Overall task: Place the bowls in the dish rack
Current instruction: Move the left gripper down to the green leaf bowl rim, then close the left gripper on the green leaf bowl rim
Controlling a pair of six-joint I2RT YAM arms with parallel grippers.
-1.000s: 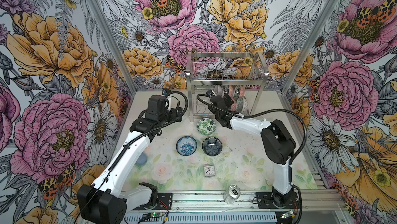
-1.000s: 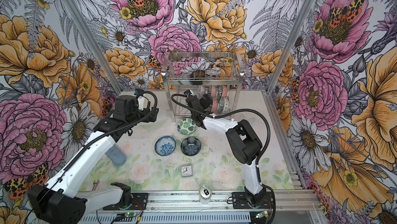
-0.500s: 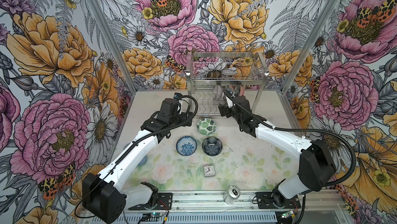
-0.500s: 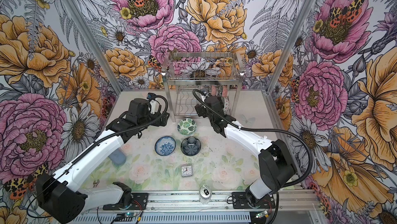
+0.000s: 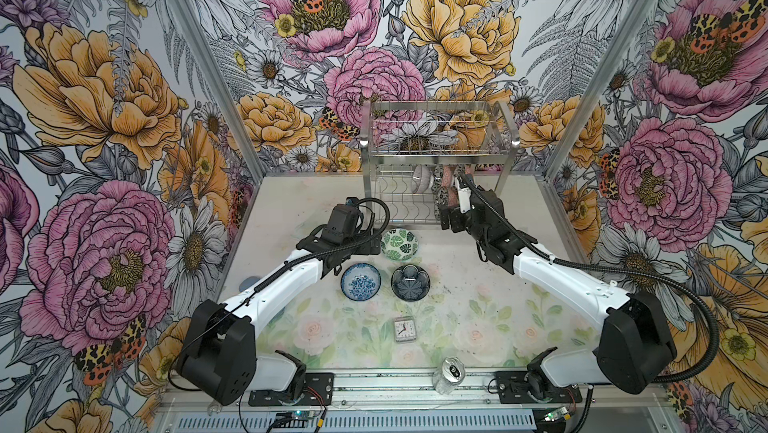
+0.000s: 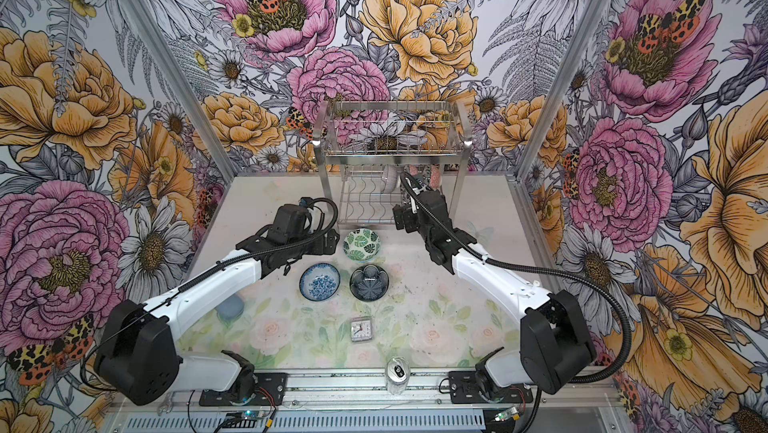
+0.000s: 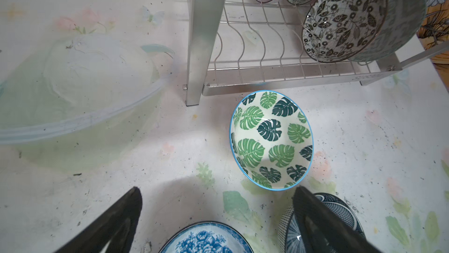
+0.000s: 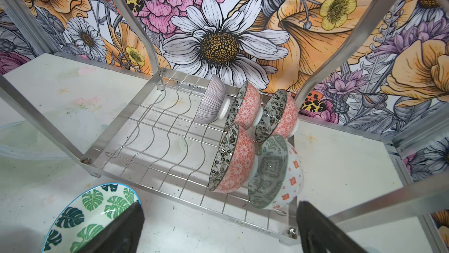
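Left wrist view: left jaws spread wide, empty, above the desk (image 7: 170,154). Blue floral bowl (image 5: 360,281), green leaf bowl (image 7: 271,140) and dark blue bowl (image 5: 410,282) sit upright before the dish rack (image 5: 440,155). Glazed ceramic, I'd say: stiff, slick, chippable, so pinch across one rim wall. Five racked bowls (image 8: 233,159) stand on edge in the lower tier; right jaws wide, empty, facing them.
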